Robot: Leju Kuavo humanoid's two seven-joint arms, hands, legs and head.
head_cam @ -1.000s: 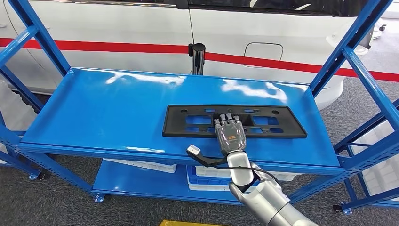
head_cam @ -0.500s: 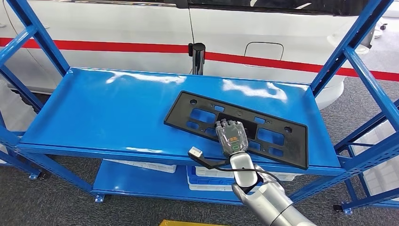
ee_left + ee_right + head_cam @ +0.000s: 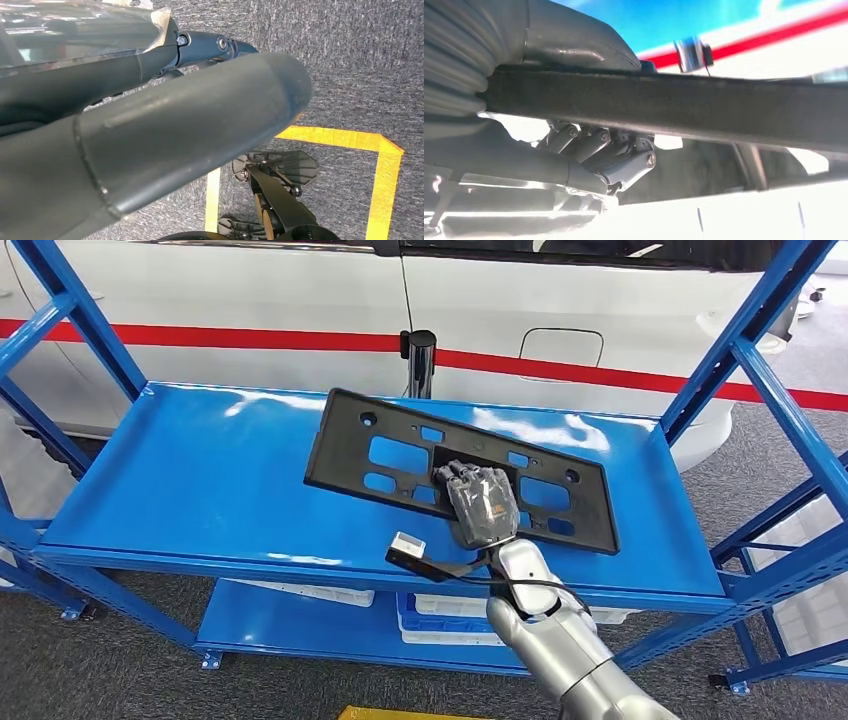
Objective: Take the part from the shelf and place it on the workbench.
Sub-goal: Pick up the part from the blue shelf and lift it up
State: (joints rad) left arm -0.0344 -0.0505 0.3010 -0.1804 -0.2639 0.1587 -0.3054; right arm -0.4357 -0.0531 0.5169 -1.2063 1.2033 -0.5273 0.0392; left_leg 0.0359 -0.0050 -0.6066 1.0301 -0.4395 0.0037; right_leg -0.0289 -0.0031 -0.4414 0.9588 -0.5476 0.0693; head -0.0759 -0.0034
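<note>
Head view: right robot hand (image 3: 480,502) grips the black part (image 3: 400,455) near its middle, and it's up now, tilted clear of the blue shelf (image 3: 200,480). Workbench carry comes next.

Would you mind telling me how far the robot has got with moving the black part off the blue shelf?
Done: the right hand grips the black part near its middle. In hand: the part is tilted up off the blue shelf, its upper edge raised toward the white car; whether its lower edge touches the shelf is unclear. Left: carrying it away and placing it on the workbench, out of frame.
</note>
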